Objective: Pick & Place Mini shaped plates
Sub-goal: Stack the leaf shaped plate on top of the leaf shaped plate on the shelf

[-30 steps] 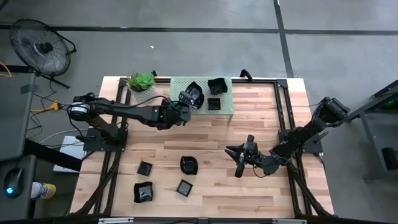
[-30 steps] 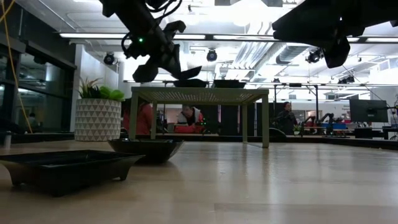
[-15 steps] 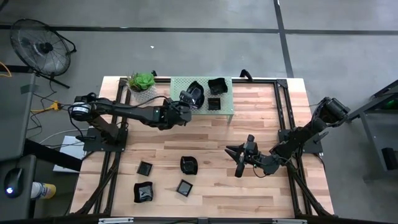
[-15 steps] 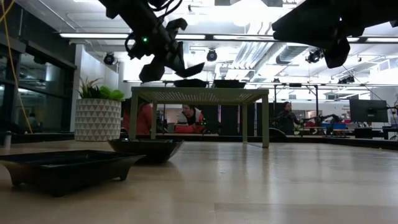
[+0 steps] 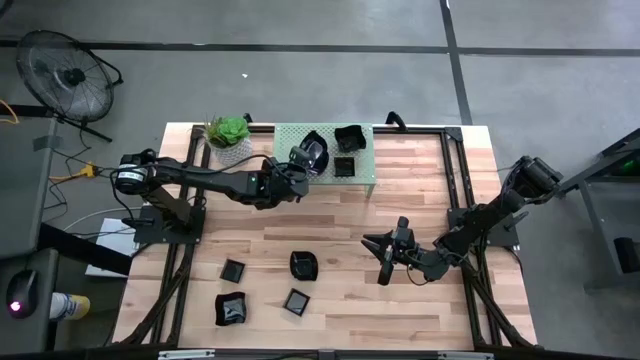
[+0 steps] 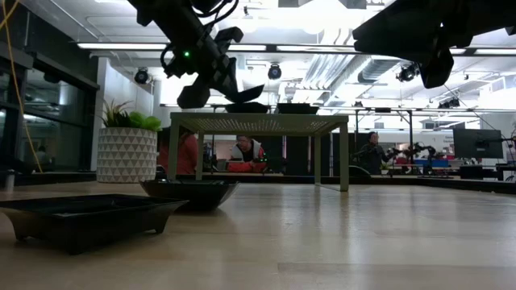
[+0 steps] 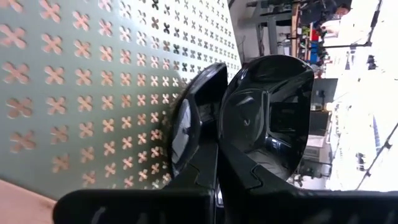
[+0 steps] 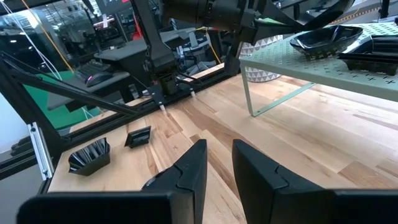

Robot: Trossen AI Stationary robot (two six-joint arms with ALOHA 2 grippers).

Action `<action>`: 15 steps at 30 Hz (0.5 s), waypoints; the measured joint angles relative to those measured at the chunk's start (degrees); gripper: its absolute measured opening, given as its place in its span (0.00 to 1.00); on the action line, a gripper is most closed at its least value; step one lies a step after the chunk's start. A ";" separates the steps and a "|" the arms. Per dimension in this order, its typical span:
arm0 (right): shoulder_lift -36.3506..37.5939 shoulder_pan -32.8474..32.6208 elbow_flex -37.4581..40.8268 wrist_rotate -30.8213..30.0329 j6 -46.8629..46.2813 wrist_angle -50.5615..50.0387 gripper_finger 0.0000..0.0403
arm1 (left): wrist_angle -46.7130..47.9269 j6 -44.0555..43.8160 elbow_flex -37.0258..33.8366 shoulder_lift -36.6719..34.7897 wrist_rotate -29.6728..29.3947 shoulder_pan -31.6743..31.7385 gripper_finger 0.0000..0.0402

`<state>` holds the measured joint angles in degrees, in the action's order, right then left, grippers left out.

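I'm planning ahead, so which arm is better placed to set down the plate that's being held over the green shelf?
Left. The left gripper already holds that plate above the shelf; the right gripper hangs over bare table.

The left gripper (image 5: pixel 303 160) hangs over the near left part of the perforated stand (image 5: pixel 365 170), holding a plate (image 5: pixel 314 152); two plates (image 5: pixel 348 138) sit on the stand to its right. The plant (image 5: pixel 229 132) stands to its left, four plates (image 5: pixel 303 265) lie on the table nearer than it, and the right gripper (image 5: pixel 379 257) is well apart to its right.
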<state>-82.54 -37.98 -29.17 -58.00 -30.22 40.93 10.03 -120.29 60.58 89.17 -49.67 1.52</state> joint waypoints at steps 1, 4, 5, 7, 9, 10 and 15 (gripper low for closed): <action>0.00 0.00 0.00 0.01 0.00 0.02 0.18 | 0.48 0.00 0.00 0.00 0.00 0.00 0.00; 0.00 0.00 0.00 0.02 0.00 0.02 0.18 | 0.80 0.00 0.00 0.00 0.00 0.00 0.00; 0.00 0.00 0.00 0.02 -0.01 0.02 0.18 | 0.68 0.02 0.00 0.00 0.00 0.00 0.00; 0.00 0.00 0.00 0.02 0.01 0.02 0.18 | 0.62 0.08 0.00 0.00 -0.11 0.00 0.00; 0.00 0.00 0.00 0.02 0.02 0.00 0.18 | 0.76 0.17 0.00 0.00 -0.22 0.00 0.00; 0.00 0.00 0.00 0.04 0.02 0.00 0.18 | 0.87 0.19 0.00 0.00 -0.22 0.00 0.00; 0.00 0.00 0.00 0.05 0.01 -0.01 0.18 | 0.49 0.43 -0.07 1.20 0.26 0.17 0.00</action>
<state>-82.54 -37.98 -29.17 -57.94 -30.20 40.92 10.53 -119.85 60.51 90.37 -49.41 1.69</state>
